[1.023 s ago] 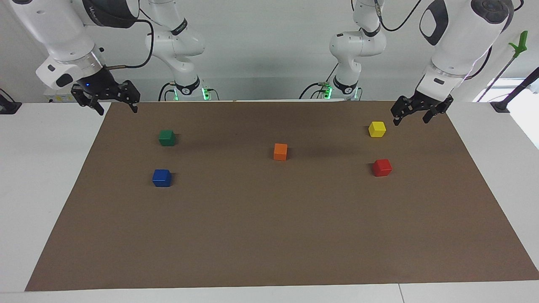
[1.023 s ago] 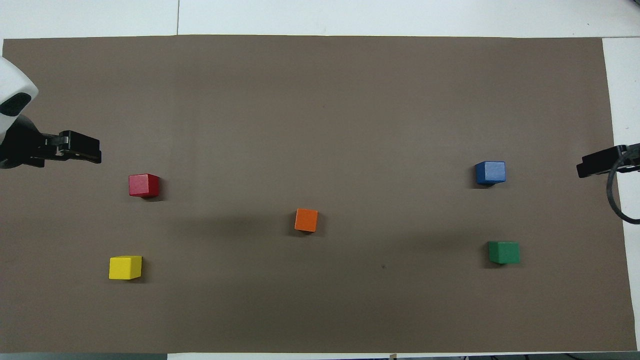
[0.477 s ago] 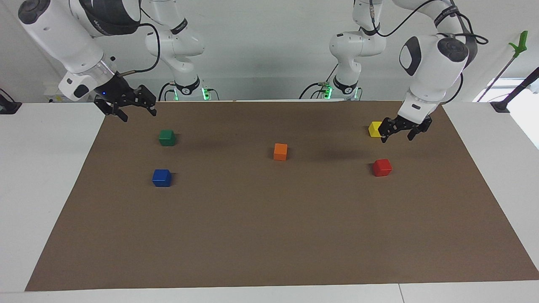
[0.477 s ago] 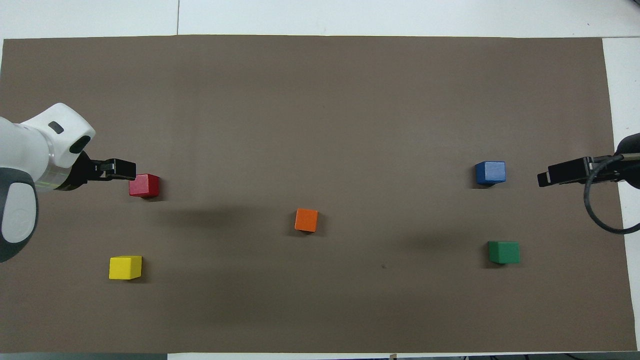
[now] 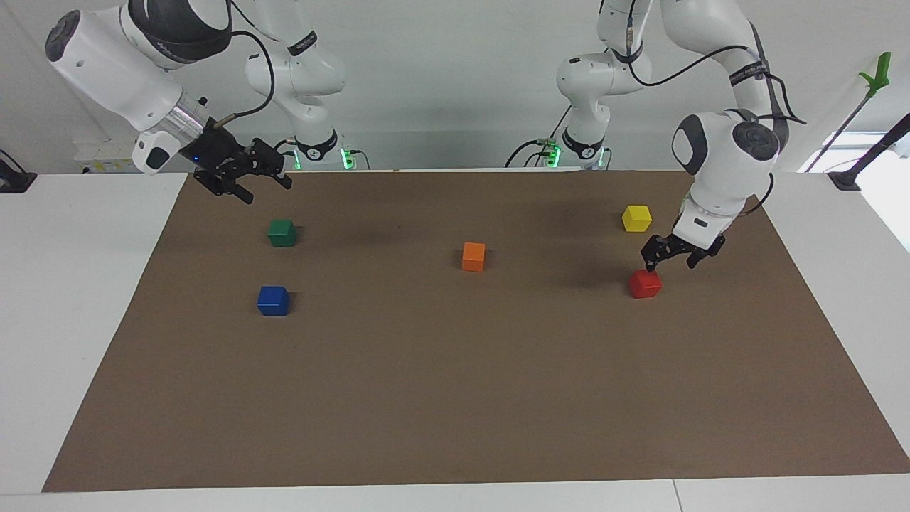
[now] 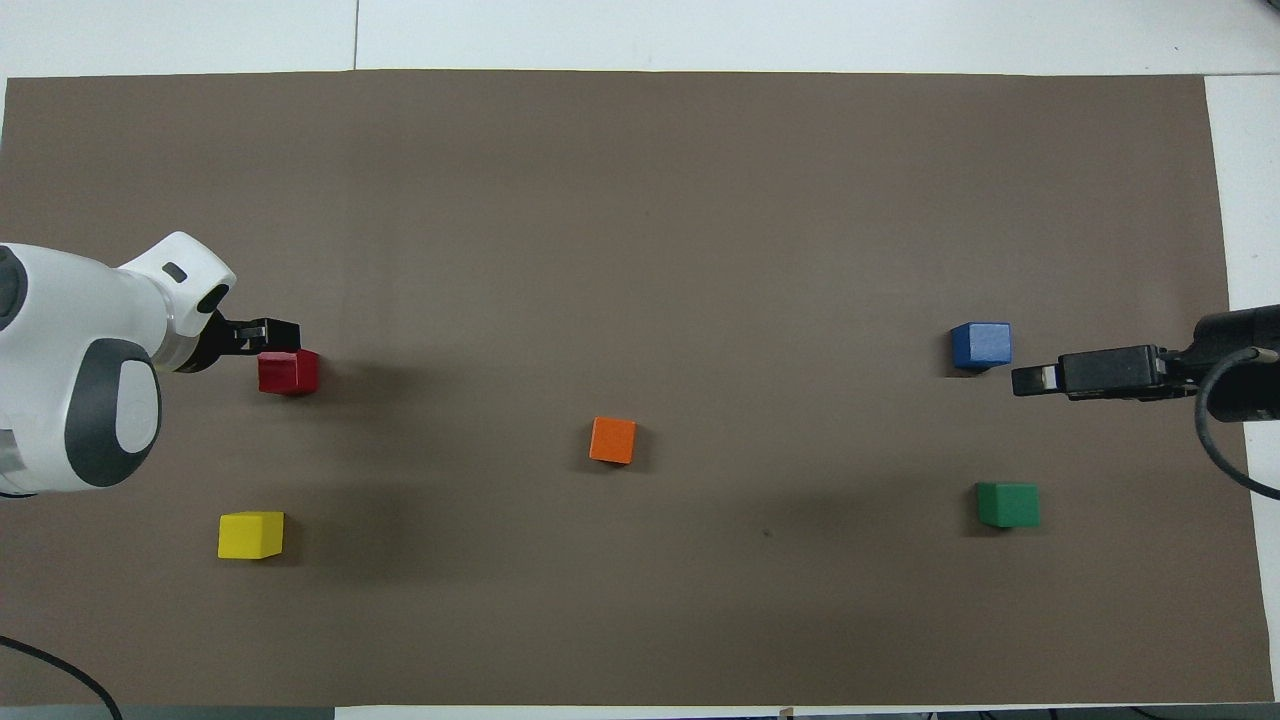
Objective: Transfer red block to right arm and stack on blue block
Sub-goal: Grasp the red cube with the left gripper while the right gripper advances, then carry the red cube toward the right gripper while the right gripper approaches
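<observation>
Pictured w/ fingers spread and empty: left claw, poised just above the red block, tips around its upper corner on the side nearer the robots; contact not discernible. Seen from overhead as a dark tip overlapping the cube's edge, w/ white wrist trailing toward the left arm's end of the table. Sat flat on the brown mat, red block, not lifted, toward the left arm's end. Lay nearer the robots than the red cube: yellow block, well clear of the claw.

Also open & holding nothing: right claw w/ small blue light on its body, hung in the air over the mat, near the blue block but above and apart from it. Shown from overhead pointing inward just beside the blue block.

Rested on the mat toward the right arm's end: blue block, farther from the robots than the green one, untouched, nothing on top. Stood alone approx. mid-mat: orange block, between the two groups of cubes. White table visible around the mat on all sides.
</observation>
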You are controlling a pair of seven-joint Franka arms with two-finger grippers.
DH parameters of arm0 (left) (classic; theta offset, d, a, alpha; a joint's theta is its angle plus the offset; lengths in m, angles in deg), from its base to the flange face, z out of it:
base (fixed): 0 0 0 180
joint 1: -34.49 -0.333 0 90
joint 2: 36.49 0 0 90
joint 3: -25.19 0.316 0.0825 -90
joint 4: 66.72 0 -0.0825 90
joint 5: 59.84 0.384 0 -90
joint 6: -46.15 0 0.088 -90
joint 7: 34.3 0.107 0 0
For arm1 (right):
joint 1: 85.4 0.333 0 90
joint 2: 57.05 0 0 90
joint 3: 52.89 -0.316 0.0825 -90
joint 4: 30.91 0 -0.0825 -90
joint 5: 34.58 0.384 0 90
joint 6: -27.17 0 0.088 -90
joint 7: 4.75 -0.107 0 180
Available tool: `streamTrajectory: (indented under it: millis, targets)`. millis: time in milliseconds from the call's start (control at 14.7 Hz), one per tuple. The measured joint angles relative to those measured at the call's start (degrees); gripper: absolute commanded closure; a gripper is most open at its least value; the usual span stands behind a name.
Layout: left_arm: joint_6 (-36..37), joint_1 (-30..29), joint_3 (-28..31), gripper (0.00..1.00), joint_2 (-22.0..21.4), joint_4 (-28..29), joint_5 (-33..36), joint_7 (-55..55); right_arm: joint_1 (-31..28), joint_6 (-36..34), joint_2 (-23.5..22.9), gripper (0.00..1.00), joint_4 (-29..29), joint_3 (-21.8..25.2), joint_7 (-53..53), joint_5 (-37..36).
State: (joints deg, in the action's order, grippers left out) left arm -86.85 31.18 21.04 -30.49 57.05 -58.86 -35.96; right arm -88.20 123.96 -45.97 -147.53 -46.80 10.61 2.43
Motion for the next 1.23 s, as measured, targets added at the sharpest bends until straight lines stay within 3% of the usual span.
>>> streamTrajectory:
  millis: [409,477,545,614,750,818,1023,1227]
  targets:
    - [-2.01,-0.11,0.0,0.0,0.79,2.23,0.0,0.77,-6.56,0.91,-3.09,0.0,-9.82,0.06,21.18,18.18]
    - [-2.1,-0.11,-0.04,0.04,0.8,2.73,0.0,0.86,-6.52,0.91,-4.08,0.0,-10.58,-0.04,23.12,21.67]
    - [-2.26,-0.09,-0.12,0.1,0.84,3.14,0.0,0.93,-6.4,0.9,-5.03,0.0,-11.12,-0.25,24.54,24.91]
    - [-2.38,-0.07,-0.23,0.31,0.93,3.43,0.0,0.94,-6.22,0.69,-6.05,0.0,-11.52,-0.46,25.55,28.3]
    - [-2.51,-0.07,-0.26,0.93,1.18,3.6,0.0,0.89,-5.52,-0.48,-8.2,0.0,-12.15,-0.68,28.54,34.63]
    - [-2.52,-0.09,-0.22,1.0,1.29,3.6,0.0,0.82,-4.8,-1.23,-9.13,0.0,-12.48,-0.72,29.62,37.12]
    - [-0.67,-0.13,-0.15,1.0,1.33,2.47,-0.31,-1.4,-1.24,-6.59,-11.86,0.0,-14.1,-0.84,32.29,46.86]
    - [15.41,0.68,-1.06,1.0,0.88,-9.47,-5.14,-11.09,2.02,-15.63,-17.65,0.0,-14.85,-1.05,36.3,56.62]
